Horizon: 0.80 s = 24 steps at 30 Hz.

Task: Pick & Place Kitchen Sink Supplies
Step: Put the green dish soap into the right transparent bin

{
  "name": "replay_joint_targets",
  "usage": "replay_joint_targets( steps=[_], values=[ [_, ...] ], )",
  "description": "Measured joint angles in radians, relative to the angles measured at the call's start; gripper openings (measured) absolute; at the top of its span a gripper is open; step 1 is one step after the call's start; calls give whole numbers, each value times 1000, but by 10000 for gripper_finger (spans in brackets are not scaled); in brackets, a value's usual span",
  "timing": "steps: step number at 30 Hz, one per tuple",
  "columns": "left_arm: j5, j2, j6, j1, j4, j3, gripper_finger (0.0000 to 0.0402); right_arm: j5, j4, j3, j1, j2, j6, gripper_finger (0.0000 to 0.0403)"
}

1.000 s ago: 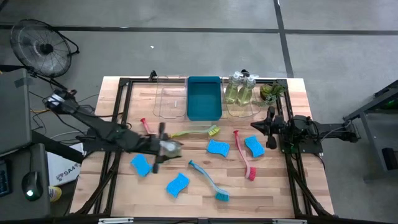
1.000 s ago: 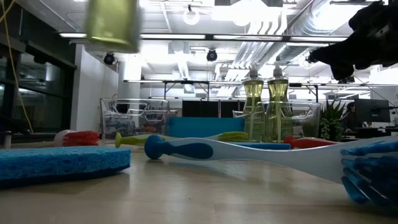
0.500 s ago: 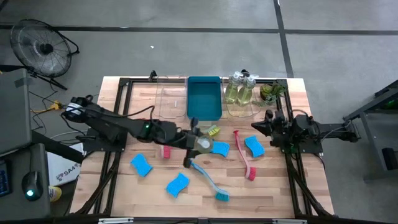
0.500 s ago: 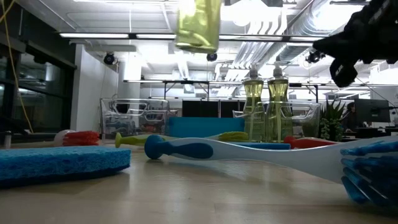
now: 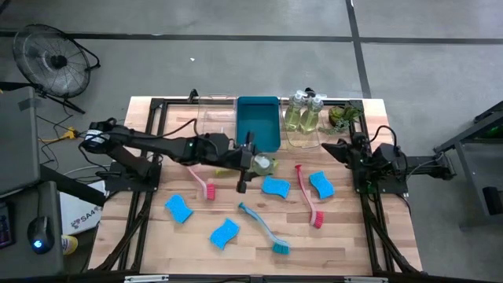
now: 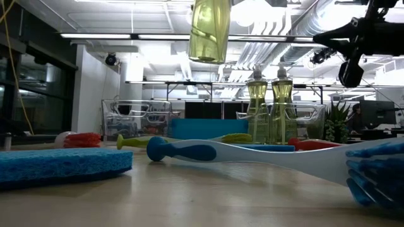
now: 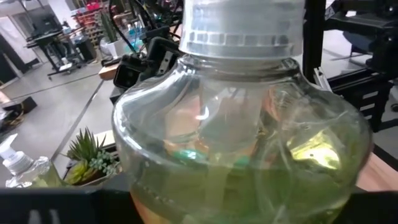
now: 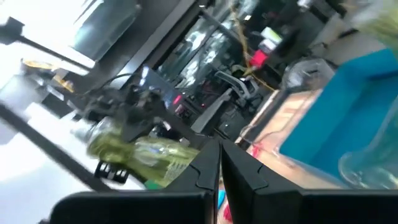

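A pump bottle (image 5: 264, 164) was held clamped in the left gripper (image 5: 250, 163) above the table (its yellowish liquid was seen clearly from below and from the left wrist), while the right gripper (image 8: 220, 163) was kept shut.

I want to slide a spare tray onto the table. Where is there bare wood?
Bare wood runs along the table's front edge, right of the teal brush, and at the left rear corner beside the clear tray. The middle is crowded with sponges, brushes and the left gripper holding a bottle.
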Motion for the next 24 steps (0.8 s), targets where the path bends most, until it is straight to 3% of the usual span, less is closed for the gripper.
replay_joint_targets(
  steps=[7, 11, 17, 24],
  values=[
    [99, 6, 17, 58, 8, 0, 190, -178, 99, 5, 0, 29, -101, 11],
    [147, 11, 23, 76, 8, 0, 190, -176, 105, 63, 0, 112, -136, 11],
    [164, 21, 46, 81, 15, 1, 190, -133, 99, 224, 0, 350, -296, 11],
    [165, 21, 50, 81, 46, 1, 190, -129, -35, 462, 0, 656, -423, 11]
  ],
)
